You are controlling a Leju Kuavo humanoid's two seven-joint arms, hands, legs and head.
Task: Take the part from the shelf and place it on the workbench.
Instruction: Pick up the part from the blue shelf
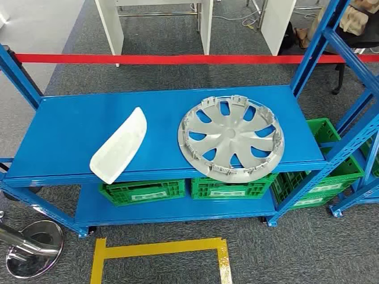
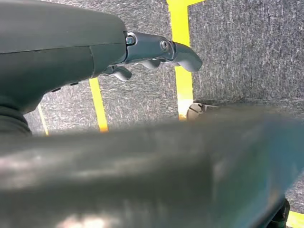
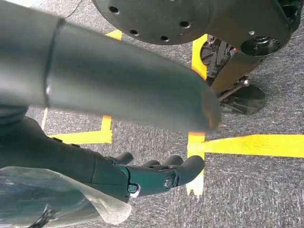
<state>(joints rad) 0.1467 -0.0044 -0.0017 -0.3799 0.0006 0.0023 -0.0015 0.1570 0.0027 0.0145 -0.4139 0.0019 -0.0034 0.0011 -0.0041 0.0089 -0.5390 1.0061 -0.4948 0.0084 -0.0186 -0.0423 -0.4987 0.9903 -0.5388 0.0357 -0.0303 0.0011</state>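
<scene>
- while both arms hang at the robot's sides, the parts lie untouched on the blue shelf: a white curved part towards the left and a silver wheel cover towards the right, well apart from each other.
- you can't tell from the task line which of the two is meant; settle that first, or the wrong one gets lifted.
- the white curved part sits at the shelf's front edge with one end poking just past it, and the wheel cover's rim overhangs the front edge too; a clumsy approach from the front could nudge either one off onto the green crates or the floor.
- your left robot hand points at the carpet, fingers stretched out and slightly apart, holding nothing.
- your right robot hand is likewise extended and empty, above the yellow floor tape.
- the wheel cover is wide and thin, so a one-sided pinch will probably let it tilt and slip.
- no workbench appears in the head view, so expect a turn while carrying.
</scene>
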